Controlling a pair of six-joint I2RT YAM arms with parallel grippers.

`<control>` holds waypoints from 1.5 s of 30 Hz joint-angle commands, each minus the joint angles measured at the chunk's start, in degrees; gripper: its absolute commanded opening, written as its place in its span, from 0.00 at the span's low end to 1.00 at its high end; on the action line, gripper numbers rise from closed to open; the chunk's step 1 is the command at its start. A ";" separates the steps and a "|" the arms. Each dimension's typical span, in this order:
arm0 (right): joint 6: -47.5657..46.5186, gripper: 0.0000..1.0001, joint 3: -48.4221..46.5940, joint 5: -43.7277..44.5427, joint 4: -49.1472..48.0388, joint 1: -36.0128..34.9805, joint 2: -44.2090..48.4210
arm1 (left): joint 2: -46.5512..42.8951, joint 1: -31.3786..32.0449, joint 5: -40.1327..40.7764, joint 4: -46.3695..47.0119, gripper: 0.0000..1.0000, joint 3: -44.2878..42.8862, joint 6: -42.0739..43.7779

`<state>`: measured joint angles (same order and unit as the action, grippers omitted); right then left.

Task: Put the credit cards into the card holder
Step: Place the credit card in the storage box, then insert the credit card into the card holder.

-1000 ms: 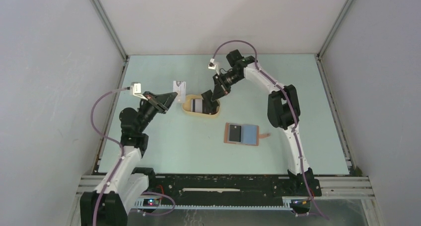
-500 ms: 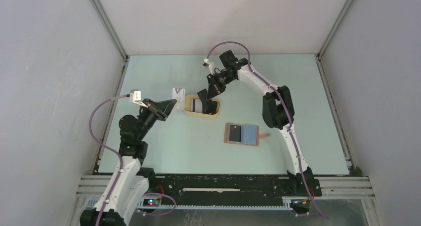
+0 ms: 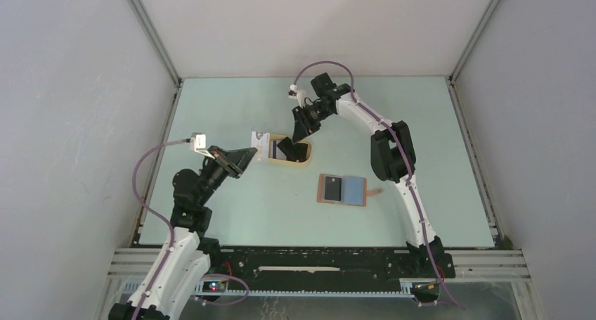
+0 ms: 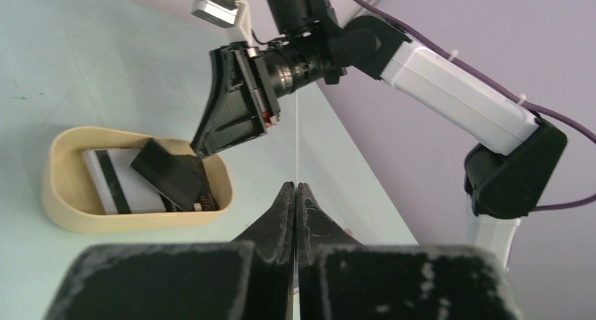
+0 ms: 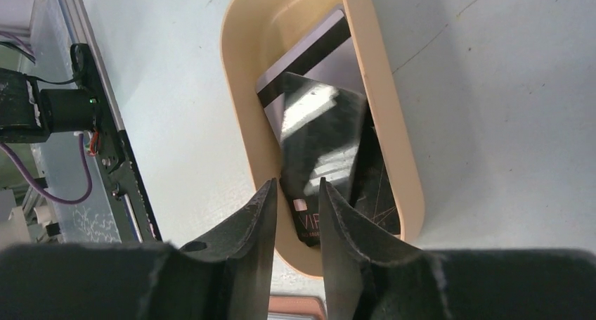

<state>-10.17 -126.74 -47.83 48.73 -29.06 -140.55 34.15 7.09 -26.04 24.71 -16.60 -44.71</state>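
Note:
The card holder (image 3: 349, 190) lies open, reddish-brown with light blue pockets, and a dark card (image 3: 333, 188) sits on its left half. The beige oval tray (image 3: 303, 163) holds several credit cards. A black card (image 4: 167, 172) leans tilted over a whitish striped one (image 4: 112, 183). My right gripper (image 5: 294, 186) hangs just above the tray with jaws slightly apart. The black card (image 5: 320, 137) shows face-on beyond them, not pinched. My left gripper (image 4: 296, 186) is shut on a whitish card (image 3: 261, 138), seen edge-on (image 4: 296, 137), left of the tray.
The right arm's wrist and camera (image 4: 295, 46) reach over the tray from the far side. Grey enclosure walls with metal posts (image 3: 151, 46) bound the light green table. The wallet's snap tab (image 3: 377, 190) points right.
My left gripper has drawn back towards the near edge and slightly right with the whitish card. My right wrist has turned slightly over the tray, and the black card still leans tilted.

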 commanded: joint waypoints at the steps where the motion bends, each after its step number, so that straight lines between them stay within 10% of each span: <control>1: -1.97 0.38 1.93 2.05 1.32 -0.55 3.85 | -1.22 3.87 2.35 0.79 0.00 1.32 -0.99; 8: -9.95 0.40 11.75 5.77 4.06 0.10 18.33 | -1.56 12.84 5.94 2.58 0.00 1.88 -2.34; 17: -21.23 0.44 47.61 -3.89 -2.80 4.95 59.80 | 0.53 26.90 10.95 15.67 0.00 3.61 -3.61; 24: -19.60 0.98 72.12 -21.95 -16.85 14.39 86.45 | 9.57 40.54 17.35 29.51 0.00 3.26 2.76; 26: -16.44 1.00 77.99 -25.61 -21.87 15.84 90.66 | 12.91 42.79 18.92 33.16 0.00 2.69 3.92; 45: 17.05 0.95 82.27 -26.94 -40.47 17.71 80.84 | 37.20 52.02 28.31 54.90 0.00 -2.11 1.14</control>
<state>-1.02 -45.28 -74.08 16.16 -10.28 -58.50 67.83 58.08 1.69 70.59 -14.22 -42.06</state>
